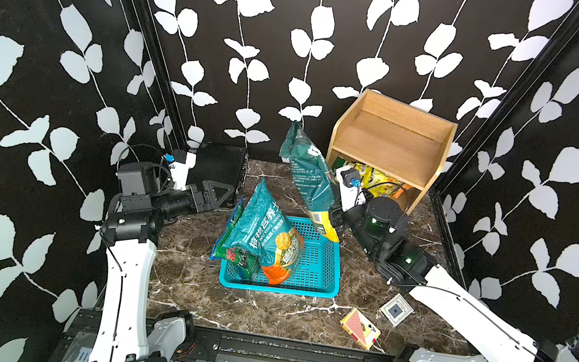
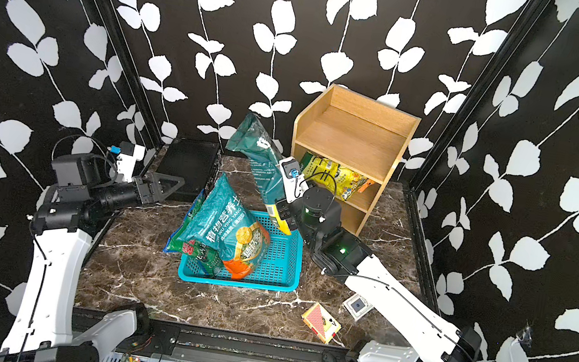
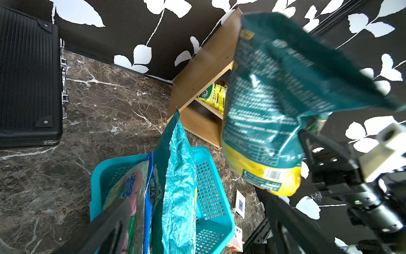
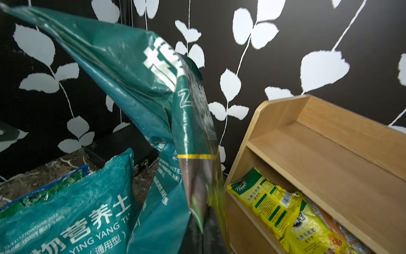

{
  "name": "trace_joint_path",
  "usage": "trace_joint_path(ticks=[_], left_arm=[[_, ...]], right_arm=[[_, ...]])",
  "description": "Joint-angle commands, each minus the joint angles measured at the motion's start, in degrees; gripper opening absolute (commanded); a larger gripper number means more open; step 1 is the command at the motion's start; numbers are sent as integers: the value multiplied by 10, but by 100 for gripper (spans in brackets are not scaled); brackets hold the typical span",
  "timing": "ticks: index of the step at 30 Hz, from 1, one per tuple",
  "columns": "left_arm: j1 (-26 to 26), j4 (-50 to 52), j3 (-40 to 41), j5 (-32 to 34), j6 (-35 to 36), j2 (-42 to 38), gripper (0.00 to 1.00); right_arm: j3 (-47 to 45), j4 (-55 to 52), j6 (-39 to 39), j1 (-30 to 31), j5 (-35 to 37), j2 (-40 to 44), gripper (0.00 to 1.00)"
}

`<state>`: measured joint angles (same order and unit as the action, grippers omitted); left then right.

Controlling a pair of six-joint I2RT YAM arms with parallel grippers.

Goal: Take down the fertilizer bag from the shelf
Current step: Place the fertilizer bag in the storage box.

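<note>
Idleness is marking the left hand (image 1: 214, 194): it is hovering just in front of the black case (image 1: 220, 167) with its jaws standing wide and gripping nothing. Moving right, the blue basket (image 1: 279, 289) is sitting mid-desk (image 1: 186, 291), and a teal bag (image 1: 264, 236) is leaning upright in its left half over another packet, leaving the right half bare.

Above the basket's far right corner, the fertilizer bag (image 1: 310, 177) is hanging in the air, clear of the shelf (image 1: 390, 146) and touching neither it nor the desk. The right hand (image 1: 332, 221) is clamping tight on the bag's yellow lower end. From that grip the bag is rising steeply, its long axis near upright and tipping leftward toward the back wall, its dark green top flopping over.

Further right, the shelf's top tier is lying bare, while a yellow bag (image 1: 378, 175) is resting on the tier below.

Judging from this, the right arm is carrying the job alone. The left hand is well apart across the basket. Setting down likely means lowering the yellow end first, keeping the floppy top off the teal bag.
</note>
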<state>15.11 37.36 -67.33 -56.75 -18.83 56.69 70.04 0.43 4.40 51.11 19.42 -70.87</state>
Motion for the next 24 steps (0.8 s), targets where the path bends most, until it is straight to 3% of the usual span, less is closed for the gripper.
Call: trace_joint_path(ticks=[1,24], left_arm=[[2,2,-5,-6,11,-5,99],[2,7,-8,-2,15,-6,99]], right_arm=[[-19,218,-22,12,12,30,0],[-92,302,-58,27,5,-44,0]])
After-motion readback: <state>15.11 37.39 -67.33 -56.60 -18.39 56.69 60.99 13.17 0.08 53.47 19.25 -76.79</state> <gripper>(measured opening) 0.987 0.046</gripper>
